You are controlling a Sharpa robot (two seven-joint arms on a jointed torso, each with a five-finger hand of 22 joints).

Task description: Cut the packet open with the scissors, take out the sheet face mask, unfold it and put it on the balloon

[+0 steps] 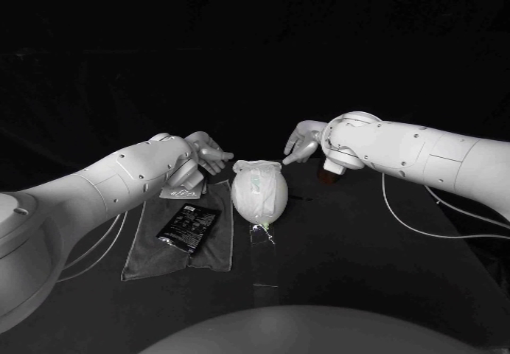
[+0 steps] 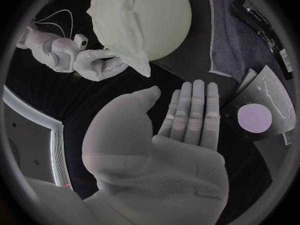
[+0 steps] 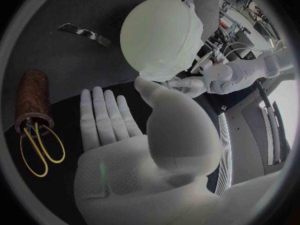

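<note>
The task looks to be in its last step. The sheet face mask (image 1: 255, 169) is draped over the pale balloon (image 1: 260, 195), which stands at the middle of the tabletop (image 1: 361, 254). The left hand (image 1: 208, 155) and right hand (image 1: 304, 141) flank the balloon's far end. Both are open, with flat palms and straight fingers, and hold nothing.

The dark packet (image 1: 188, 227) lies on a grey cloth (image 1: 144, 254) beside the balloon, on the left arm's side.

What seems left is backing away. The mask sits bunched and creased at the far end, but the next move is drawing both hands back from the balloon. That would leave it in place without rolling the balloon or dragging the sheet off.

The left wrist view shows the folds of the mask (image 2: 125, 32) plainly. It also shows the right hand (image 2: 94, 65) with its fingertips close to a hanging flap, though contact cannot be told. Beside the left hand (image 2: 184, 120) lies a pale sheet with a round disc (image 2: 262, 116), which the head view barely resolves.

The right wrist view shows the yellow-handled scissors (image 3: 37, 145) standing in a brown holder (image 3: 32, 92). It also shows a dark strip (image 3: 84, 31) lying on the tabletop beside the balloon (image 3: 162, 35).
</note>
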